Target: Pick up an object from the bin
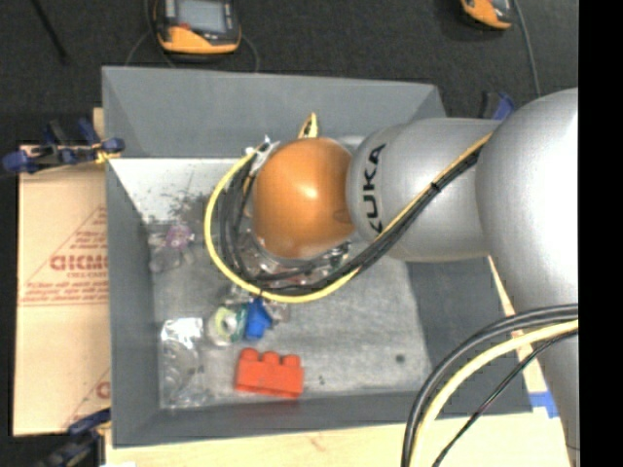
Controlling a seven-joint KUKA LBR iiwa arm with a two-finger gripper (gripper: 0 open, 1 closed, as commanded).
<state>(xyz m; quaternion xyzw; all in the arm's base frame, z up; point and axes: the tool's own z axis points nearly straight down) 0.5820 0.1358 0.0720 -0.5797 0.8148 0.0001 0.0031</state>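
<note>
Camera view: gripper state cannot tell, tucked under orange cover, low over middle of bin. Just beside: small blue piece, whitish-green ring. Further out: orange-red brick. Nothing visibly held; probably pre-grasp, with grasp and lift left.

Orange wrist cover hides bin middle; blue piece, clear bits at left too small to identify.

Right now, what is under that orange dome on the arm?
Peeking out at its front edge are a small blue piece and a pale round thing; an orange-red toy brick lies farther forward. Whatever sits straight beneath the dome is covered.
</note>
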